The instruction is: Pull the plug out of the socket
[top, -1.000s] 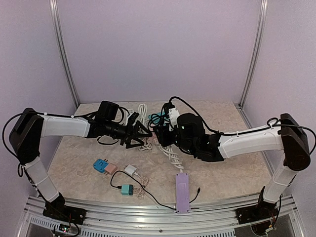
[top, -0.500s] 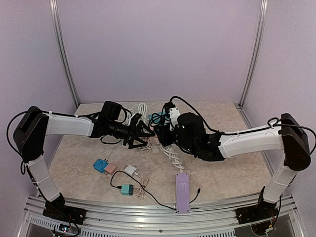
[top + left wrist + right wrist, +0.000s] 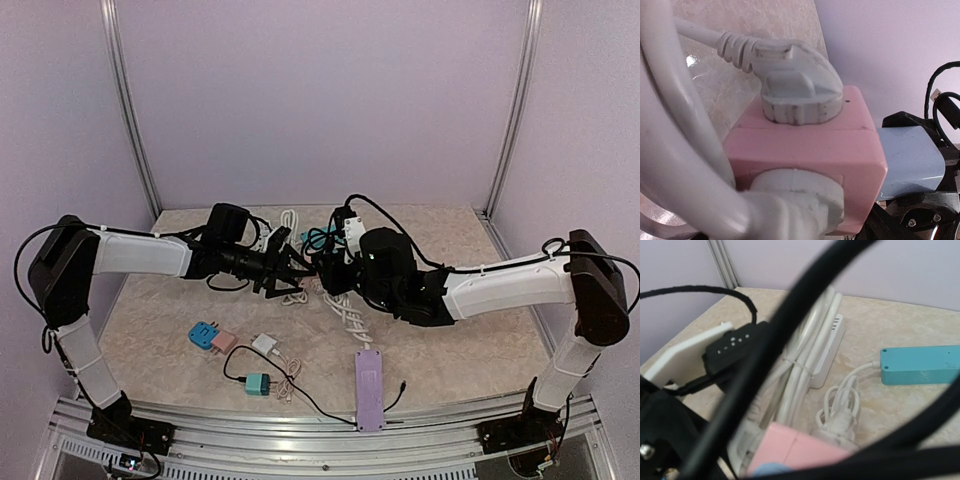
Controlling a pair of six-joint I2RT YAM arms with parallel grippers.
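- The left pincer has slid sideways toward the right pincer. A second ago there was a bigger gap between them. Now they almost meet above the counter.
- The right arm has hardly moved.
- The pink socket sits right in front of the left pincer. It fills that pincer's own camera view.
- A white plug is pushed all the way into the top face of the socket. A second plug sits in the near face.
- The right pincer looks clamped on the far end of the socket. That end is a blue block, held between the black fingers.
- The left pincer's fingers look apart in the top view. They are not gripping anything.
- I think this means the reach is nearly done. The socket is held steady, but the plug is not grabbed or pulled out yet.
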